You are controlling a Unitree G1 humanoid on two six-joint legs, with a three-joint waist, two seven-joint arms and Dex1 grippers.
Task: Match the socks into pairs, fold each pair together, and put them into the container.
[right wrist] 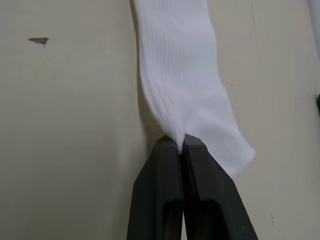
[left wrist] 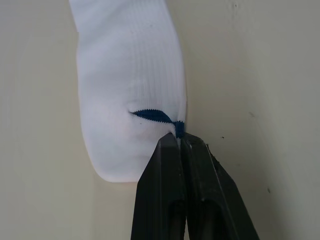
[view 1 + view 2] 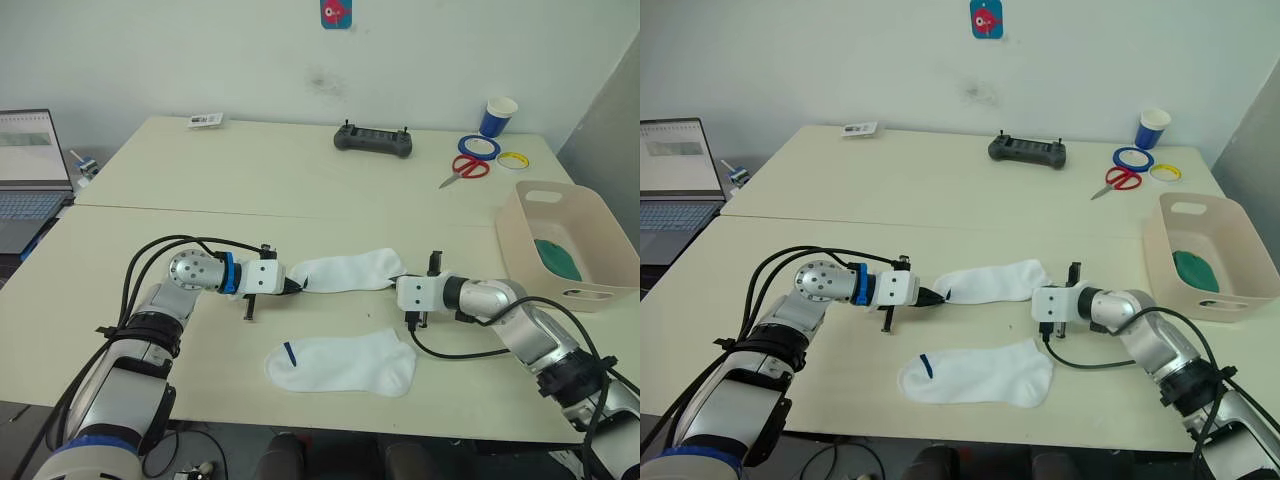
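- Two white socks lie on the near half of the table [image 3: 200, 190]: one is stretched between both grippers, the other white sock [image 3: 342, 363] lies flat just nearer, its dark blue mark toward the left end.
- The held white sock [image 3: 345, 271] runs left to right, slightly angled, between the two arms at the table's middle.
- The left gripper [image 2: 179, 137] has its fingers pressed together, pinching the sock's left end right at its dark blue mark.
- The right gripper [image 1: 180, 145] has its fingers closed tight on the sock's right end, gathering the fabric into a small fold.
- The container [image 3: 600, 235] stands at the right edge of the table, well apart from both white socks; a dark green sock [image 3: 556, 257] lies inside it.
- Far right on the table sit a blue paper cup [image 3: 497, 117], a blue tape ring [image 3: 479, 147], a yellow tape ring [image 3: 513, 160] and red-handled scissors [image 3: 465, 170].
- A black controller [image 3: 372, 140] rests at the far middle, and a small card [image 3: 205, 120] at the far left.
- A laptop [image 3: 30, 175] stands off the table's left side.
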